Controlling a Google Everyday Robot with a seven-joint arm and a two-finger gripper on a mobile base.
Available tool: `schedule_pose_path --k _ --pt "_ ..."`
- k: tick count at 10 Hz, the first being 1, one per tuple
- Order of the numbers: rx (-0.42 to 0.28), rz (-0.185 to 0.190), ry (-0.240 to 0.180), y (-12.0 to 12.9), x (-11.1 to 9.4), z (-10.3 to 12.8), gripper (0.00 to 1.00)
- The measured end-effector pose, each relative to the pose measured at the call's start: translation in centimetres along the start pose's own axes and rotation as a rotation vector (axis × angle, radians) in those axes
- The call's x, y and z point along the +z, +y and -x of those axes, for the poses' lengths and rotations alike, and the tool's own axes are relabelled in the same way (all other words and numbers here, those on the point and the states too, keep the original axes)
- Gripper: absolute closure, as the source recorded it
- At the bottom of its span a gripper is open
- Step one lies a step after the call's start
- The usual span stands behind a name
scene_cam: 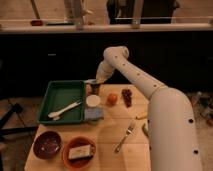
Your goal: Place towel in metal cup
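Note:
The metal cup [93,89], a small dark-grey cylinder, stands upright on the wooden table just right of the green tray. My gripper [100,79] hangs at the cup's mouth, reaching in from the right and slightly above, fingers shut. A thin pale scrap, the towel [91,81], shows at the fingertips and lies across the cup's rim. Most of it is hidden by the gripper and the cup.
A green tray [52,95] with a white utensil sits left of the cup. In front of the cup are a low white dish [93,100] and a blue-grey pad [93,114]. To the right lie an orange fruit [113,98], dark grapes [127,94] and a fork [124,137]. Two bowls [47,144] are near the front.

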Motion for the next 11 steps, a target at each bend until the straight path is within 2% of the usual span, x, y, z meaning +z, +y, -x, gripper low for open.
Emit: schedule_pose_path --k 5,11 --pt "0.000 -0.013 0.002 -0.3 1.8 -0.1 1.00" --pt "0.016 -0.017 0.020 -0.6 2.1 -2.2 1.00"
